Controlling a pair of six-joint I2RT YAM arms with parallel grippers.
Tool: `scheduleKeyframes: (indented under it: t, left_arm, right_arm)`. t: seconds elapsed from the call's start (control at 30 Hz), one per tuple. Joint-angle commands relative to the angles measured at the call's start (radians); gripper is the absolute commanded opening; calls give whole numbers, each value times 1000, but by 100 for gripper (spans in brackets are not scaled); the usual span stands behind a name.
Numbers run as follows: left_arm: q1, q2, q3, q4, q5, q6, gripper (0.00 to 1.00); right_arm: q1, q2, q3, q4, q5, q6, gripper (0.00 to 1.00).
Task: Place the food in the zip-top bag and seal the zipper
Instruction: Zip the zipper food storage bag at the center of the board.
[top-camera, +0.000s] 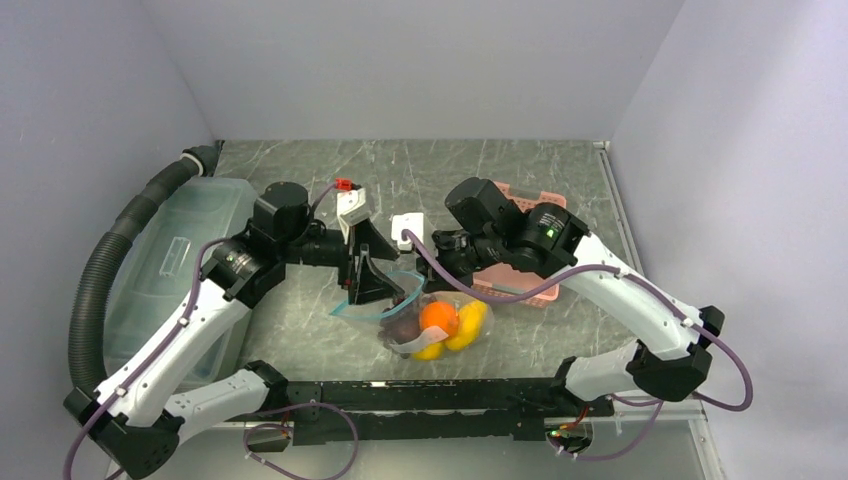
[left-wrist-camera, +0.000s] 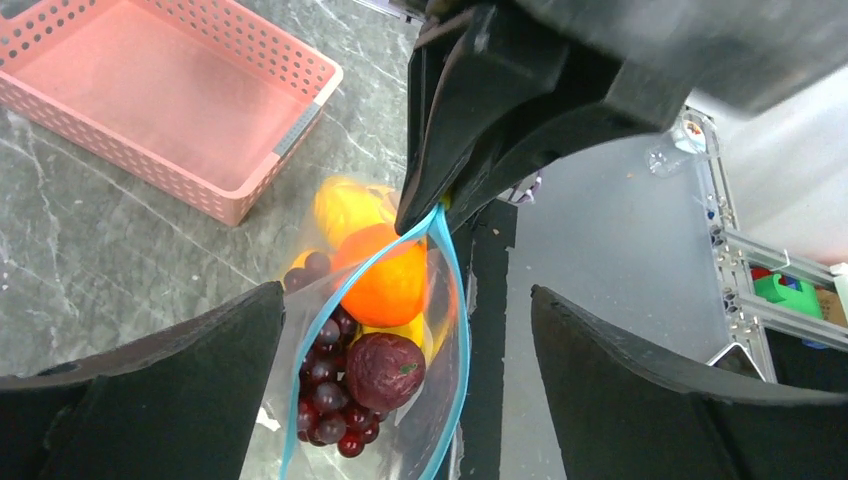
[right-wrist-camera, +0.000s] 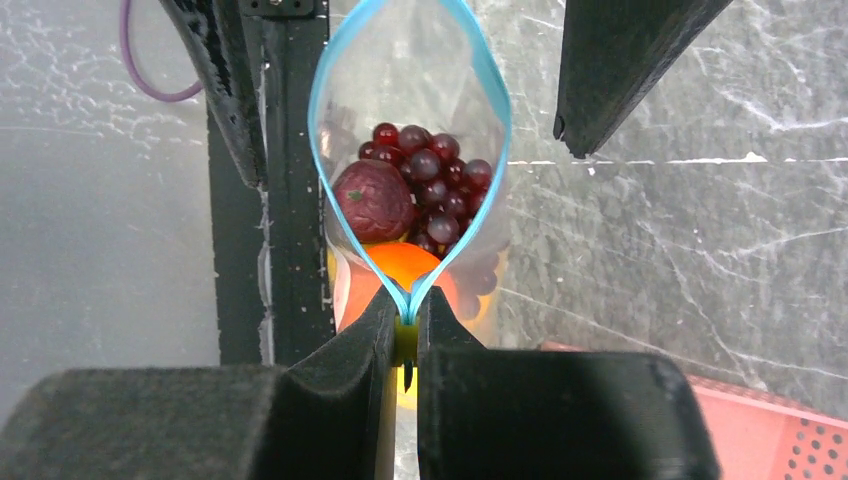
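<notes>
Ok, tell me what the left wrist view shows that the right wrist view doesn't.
Left wrist only: the pink basket's bare floor. Right wrist only: the right pincer seen from behind, its fingers shut on one end of the zipper with just a slit between them. Both: the left pincer spread wide, the zip-top bag's mouth gaping, and inside it the grape bunch, a dark round fruit and the orange ball.

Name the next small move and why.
Probably close the left gripper on the zipper beside the right gripper, which pinches its end. The food sits in the zip-top bag, but the zipper gapes in a loop and the left jaws stand open astride it.
</notes>
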Motion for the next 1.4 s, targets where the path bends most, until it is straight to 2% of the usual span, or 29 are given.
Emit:
scheduleKeyframes:
  t: [0.0, 0.33, 0.7, 1.23, 1.37]
  left_arm:
    - [-4, -69, -83, 215, 45, -28, 100]
    - [-4, -62, -128, 382, 46, -90, 100]
    - [-4, -26, -174, 502, 285, -115, 100]
    - [-42, -24, -145, 256, 243, 43, 99]
    - [-48, -37, -134, 194, 216, 82, 93]
  right_arm:
    - [5, 10, 100, -19, -71, 60, 0]
    - [5, 65, 167, -63, -138, 89, 0]
    - [5, 113, 219, -50, -192, 147, 0]
    - [4, 171, 364, -115, -110, 229, 0]
    - [5, 172, 389, -134, -109, 236, 0]
